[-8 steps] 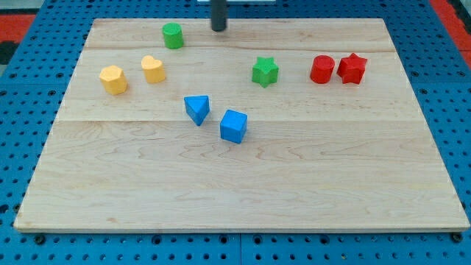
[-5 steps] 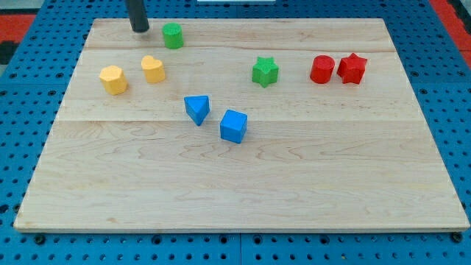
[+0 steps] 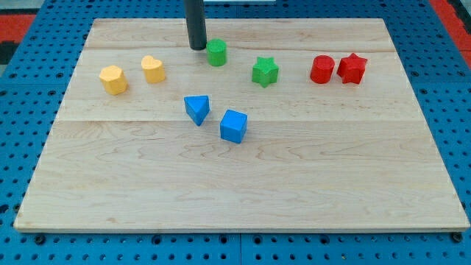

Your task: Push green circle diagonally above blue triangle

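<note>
The green circle (image 3: 216,53) stands near the view's top, a little right of centre-left. My tip (image 3: 197,47) rests just to its left, almost touching it. The blue triangle (image 3: 197,109) lies below, slightly to the left of the green circle, so the circle is above and a bit to the right of it. The dark rod rises from the tip out of the view's top.
A blue cube (image 3: 233,125) sits right and below the triangle. A green star (image 3: 265,71) lies right of the circle. A red circle (image 3: 321,70) and a red star (image 3: 352,68) stand at the right. Two yellow blocks (image 3: 113,79) (image 3: 152,68) stand at the left.
The tip swung from the circle's right to its left, then pushed right. The green circle moved right and slightly down, from the top-left area to above the triangle.
</note>
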Robot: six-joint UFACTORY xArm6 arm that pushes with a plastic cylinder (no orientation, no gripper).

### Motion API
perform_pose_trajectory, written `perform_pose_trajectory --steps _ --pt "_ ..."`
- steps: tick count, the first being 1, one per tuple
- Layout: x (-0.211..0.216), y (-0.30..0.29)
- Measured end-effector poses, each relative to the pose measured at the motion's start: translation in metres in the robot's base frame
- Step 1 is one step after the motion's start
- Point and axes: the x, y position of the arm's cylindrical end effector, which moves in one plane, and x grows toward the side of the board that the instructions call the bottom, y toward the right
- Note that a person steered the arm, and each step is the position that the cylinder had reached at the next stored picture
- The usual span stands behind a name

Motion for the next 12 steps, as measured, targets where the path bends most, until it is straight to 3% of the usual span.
perform_pose_trajectory --steps 2,5,7,8,9,10,12 --pt "0.007 0.029" --pt "0.021 0.005" --pt "0.081 0.009" --pt "0.043 0.009" --pt "0.028 0.049" --pt "0.042 0.067" --pt "0.07 0.042"
